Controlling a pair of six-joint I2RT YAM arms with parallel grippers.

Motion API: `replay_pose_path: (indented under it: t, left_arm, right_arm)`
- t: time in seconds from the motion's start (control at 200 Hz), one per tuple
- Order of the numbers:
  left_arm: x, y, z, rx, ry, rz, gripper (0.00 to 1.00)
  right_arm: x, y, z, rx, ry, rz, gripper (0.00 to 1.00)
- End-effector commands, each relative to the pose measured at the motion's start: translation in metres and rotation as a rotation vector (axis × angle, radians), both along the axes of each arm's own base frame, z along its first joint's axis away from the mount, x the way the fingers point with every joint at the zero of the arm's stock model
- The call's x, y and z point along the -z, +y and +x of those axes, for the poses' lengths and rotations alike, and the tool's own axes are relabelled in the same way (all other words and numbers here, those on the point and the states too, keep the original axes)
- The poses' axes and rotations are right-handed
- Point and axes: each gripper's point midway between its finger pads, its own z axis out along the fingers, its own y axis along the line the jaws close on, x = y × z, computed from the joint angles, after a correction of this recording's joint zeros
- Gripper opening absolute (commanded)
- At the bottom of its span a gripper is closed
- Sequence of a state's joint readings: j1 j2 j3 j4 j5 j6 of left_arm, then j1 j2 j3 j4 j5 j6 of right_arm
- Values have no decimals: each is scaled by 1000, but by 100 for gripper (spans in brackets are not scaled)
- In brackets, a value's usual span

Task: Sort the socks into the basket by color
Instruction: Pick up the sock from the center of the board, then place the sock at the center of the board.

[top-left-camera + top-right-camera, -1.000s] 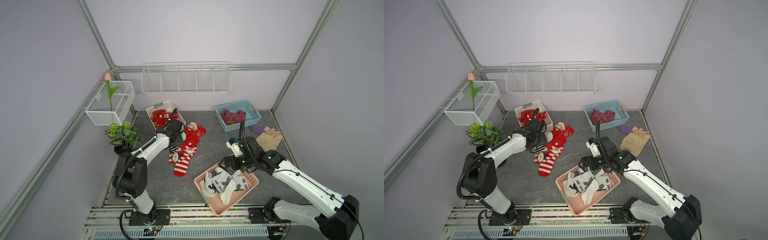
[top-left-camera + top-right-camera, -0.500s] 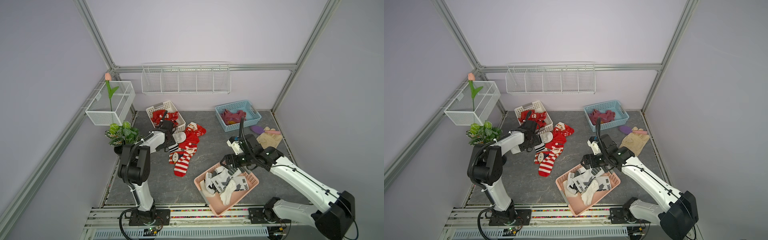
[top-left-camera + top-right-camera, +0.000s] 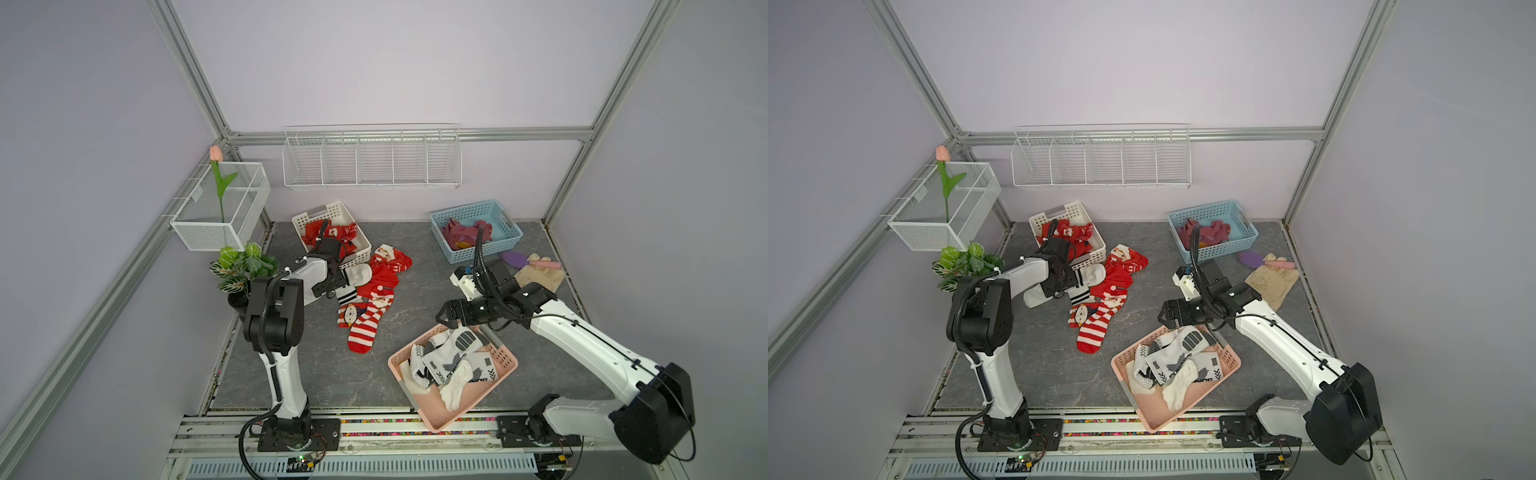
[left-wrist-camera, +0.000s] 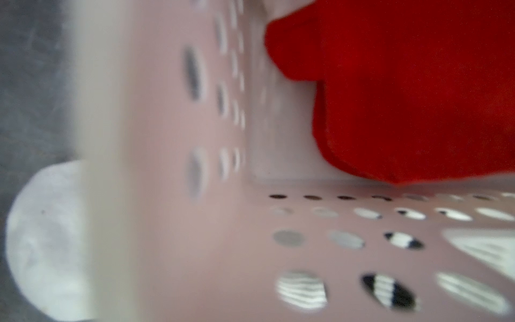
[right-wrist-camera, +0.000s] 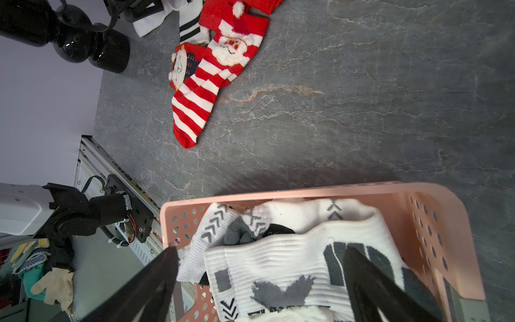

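Grey stone floor (image 3: 415, 291), red-striped Santa socks (image 3: 365, 328)

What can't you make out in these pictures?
Left arm's fingers: hidden in both top views behind their own wrist, at the white basket; open or shut, unclear.
Left wrist view: blurred; only a red sock, basket wall and bits of white socks show.
Purple socks in the blue basket: bunched, crossed by the right arm's cable; count unclear.
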State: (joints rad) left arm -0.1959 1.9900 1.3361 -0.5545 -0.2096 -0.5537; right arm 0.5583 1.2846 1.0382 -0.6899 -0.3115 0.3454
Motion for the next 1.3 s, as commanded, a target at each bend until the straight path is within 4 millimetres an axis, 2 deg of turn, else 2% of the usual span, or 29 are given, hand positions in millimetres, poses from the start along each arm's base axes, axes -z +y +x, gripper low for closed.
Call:
replay_pose_path:
  t: [0.0,0.23,0.41,0.63,0.73,0.885,1.144,1.219,1.294]
  left_arm:
    - [10,-2,-14,-28,50,-17,36]
    - [3,-20,-35,-7,36,-18,0]
    - [-14,-38,-48,22,-2,-10,0]
    - [-59,-55,-51,71,-115,-37,0]
    - [-71,-60,-54,91,-138,-51,0]
    - [-78,-81,-58,137,-156,-99,0]
    - [-61,-119,-68,202,-109,-130,0]
    - [-61,-126,-68,213,-114,-135,13]
    - [-63,-130,-67,225,-119,-132,36]
  right_arm:
    - [-10,4,4,-19,-20,34,100]
    - [-10,5,2,-30,-13,47,93]
    - [-10,4,-3,-36,-10,55,90]
    - [-12,1,-8,-38,-18,63,90]
    - [-11,2,-10,-41,-17,67,90]
    - [-11,2,-11,-47,-17,75,90]
    - [-10,1,-14,-47,-20,78,91]
    - [-10,0,-14,-46,-21,78,91]
    - [-11,0,-15,-46,-22,76,93]
